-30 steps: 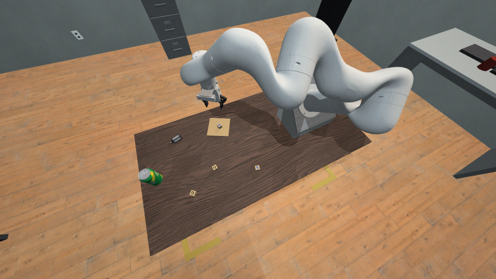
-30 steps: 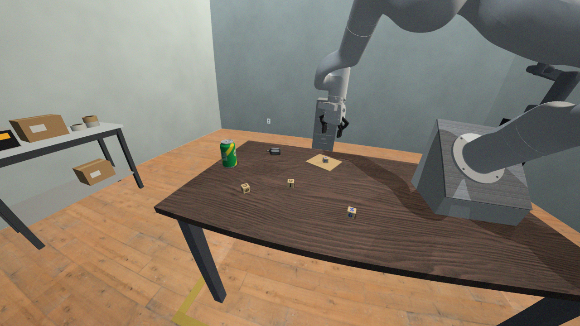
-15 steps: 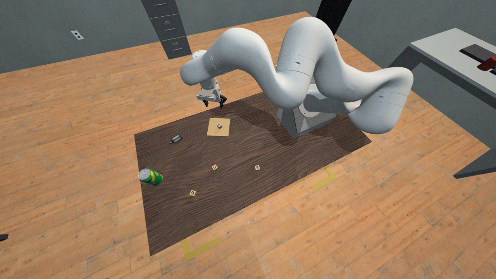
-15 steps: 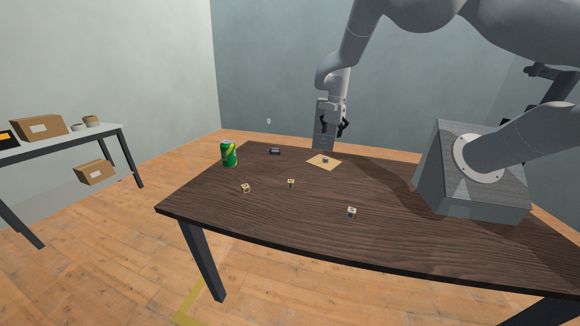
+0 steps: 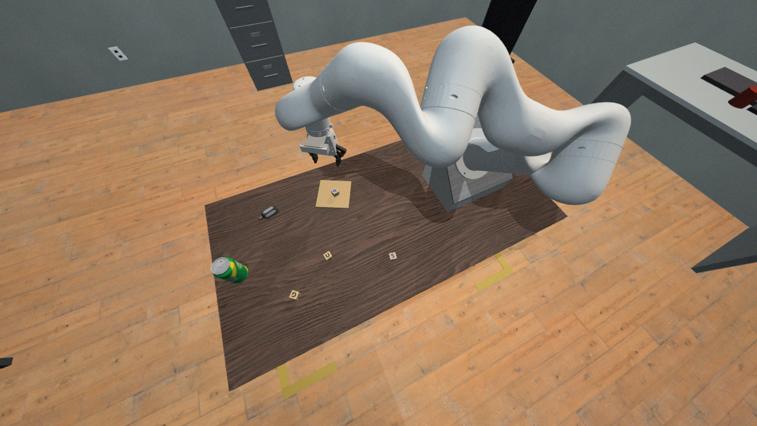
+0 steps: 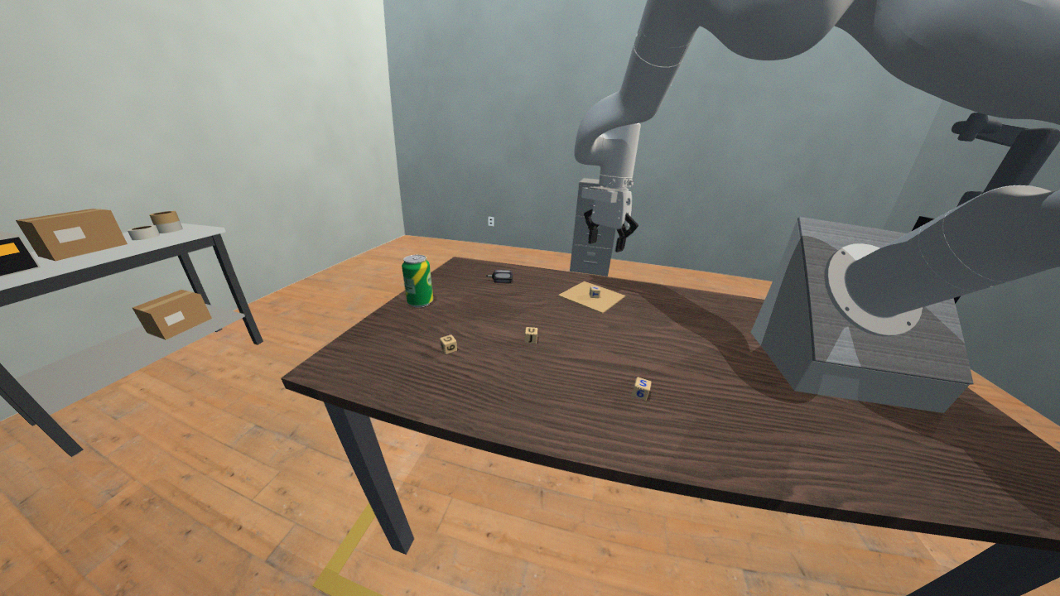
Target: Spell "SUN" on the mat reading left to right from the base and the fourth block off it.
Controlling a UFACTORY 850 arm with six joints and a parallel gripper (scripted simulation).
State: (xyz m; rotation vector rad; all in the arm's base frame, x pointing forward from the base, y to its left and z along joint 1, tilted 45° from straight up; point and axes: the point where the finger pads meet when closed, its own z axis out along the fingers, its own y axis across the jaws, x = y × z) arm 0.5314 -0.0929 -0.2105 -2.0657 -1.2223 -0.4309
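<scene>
Top view: our gripper [image 5: 326, 157], fingers wide and empty, hangs beyond the mat [image 5: 323, 202].
N block [image 5: 334, 192] is placed; next we fetch the U block [image 5: 327, 255].

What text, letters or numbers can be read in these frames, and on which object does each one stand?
"S" on the top face, "6" on a side face: block nearest the table's front edge.
"U": top of the middle block.
"G": top of the block near the can.
Blue letter on the mat's block: too small to read.
Green can, shelf boxes' labels: nothing legible.
</scene>
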